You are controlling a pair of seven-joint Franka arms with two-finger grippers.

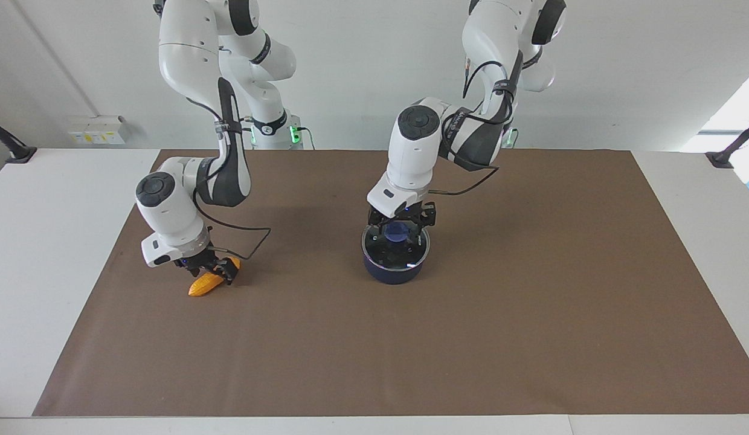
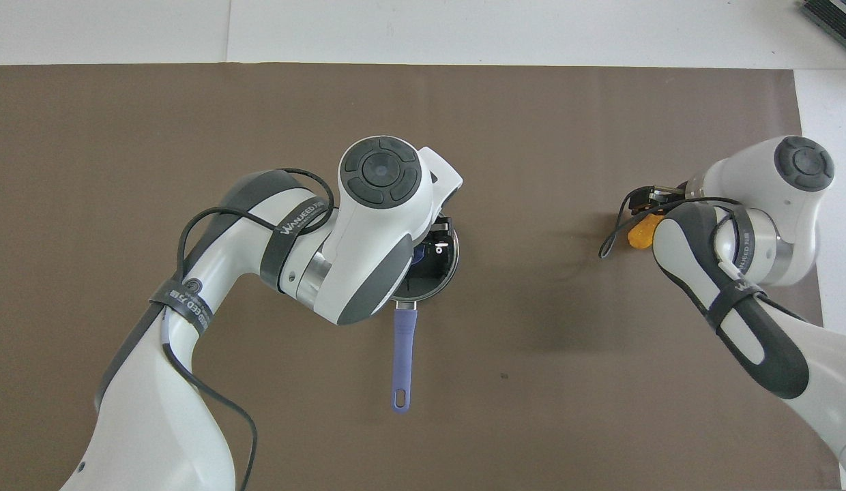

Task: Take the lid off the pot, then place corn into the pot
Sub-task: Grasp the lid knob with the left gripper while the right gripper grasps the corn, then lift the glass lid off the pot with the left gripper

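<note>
Lid [image 1: 396, 244] knob betw spread left gripper [image 1: 401, 221] jaws; corn [image 1: 207, 283] betw spread right gripper [image 1: 220, 269] jaws.

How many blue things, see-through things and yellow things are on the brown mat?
Blue: 1, the pot
See-through: 1, the lid with its blue knob, on the pot
Yellow: 1, the corn
Total: 3

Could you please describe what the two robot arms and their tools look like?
Both arms have glossy white shells with dark grey joint sections and round dark end caps. Black cables loop along them, held by black straps with white lettering. The left tool and right tool are small, black and two-fingered.
</note>
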